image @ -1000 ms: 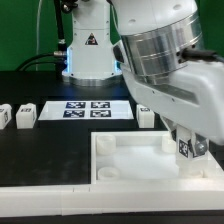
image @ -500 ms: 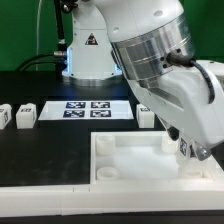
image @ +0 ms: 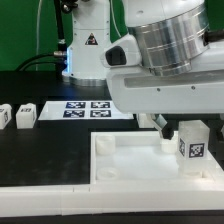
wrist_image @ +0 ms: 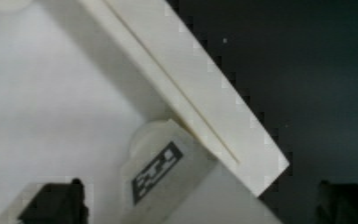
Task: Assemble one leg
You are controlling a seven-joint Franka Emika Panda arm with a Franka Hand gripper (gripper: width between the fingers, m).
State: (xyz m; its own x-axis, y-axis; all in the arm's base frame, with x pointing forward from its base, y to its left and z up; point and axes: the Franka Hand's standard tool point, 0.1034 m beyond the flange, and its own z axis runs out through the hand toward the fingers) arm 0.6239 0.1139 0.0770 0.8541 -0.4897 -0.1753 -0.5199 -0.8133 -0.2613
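A leg (image: 192, 145), a small white block with a black tag, stands upright at the tray's (image: 125, 160) corner on the exterior view's right. My gripper (image: 183, 125) hangs just above it. In the wrist view the leg (wrist_image: 163, 172) sits beside the tray's raised rim (wrist_image: 202, 95). It lies between my two dark fingertips (wrist_image: 53, 201), with a gap on each side. The gripper (wrist_image: 197, 205) is open and holds nothing. Two more legs (image: 25, 114) stand at the exterior view's left.
The marker board (image: 88, 108) lies flat behind the tray. The robot base (image: 85, 50) stands at the back. My arm's bulky wrist (image: 170, 50) fills the upper right of the exterior view and hides the table behind it.
My wrist has turned and lifted a little. The leg, earlier clasped and partly hidden by the hand, now stands in plain sight at the tray's corner with the fingers apart.
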